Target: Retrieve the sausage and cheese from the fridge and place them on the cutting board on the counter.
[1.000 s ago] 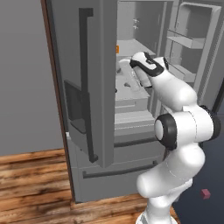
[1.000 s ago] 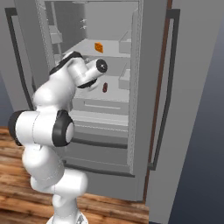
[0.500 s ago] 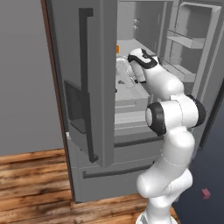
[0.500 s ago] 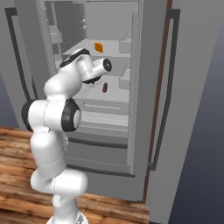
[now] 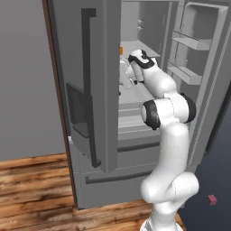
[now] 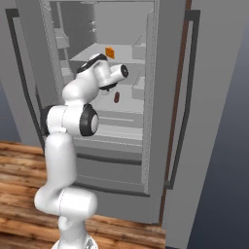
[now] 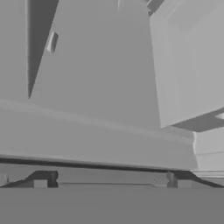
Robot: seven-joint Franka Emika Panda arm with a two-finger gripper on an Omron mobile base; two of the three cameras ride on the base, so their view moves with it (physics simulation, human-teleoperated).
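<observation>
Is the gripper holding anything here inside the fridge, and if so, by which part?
Nothing is held. The gripper is open, its fingertips wide apart with only grey fridge interior between them. The sausage lies on a shelf and the cheese on a higher one.

The fridge point(image 6: 165, 121) stands open, its pale grey shelves exposed. The white arm point(image 6: 78, 121) rises from the wooden floor point(image 6: 19, 170) at lower left and reaches into the compartment at mid-shelf height. The gripper itself is hidden behind the wrist; the state of its jaws cannot be read here. The cheese point(image 6: 110, 52), an orange wedge, sits on an upper shelf above the wrist. The sausage point(image 6: 116, 97), dark reddish-brown, lies on the shelf below, just right of the hand.
</observation>
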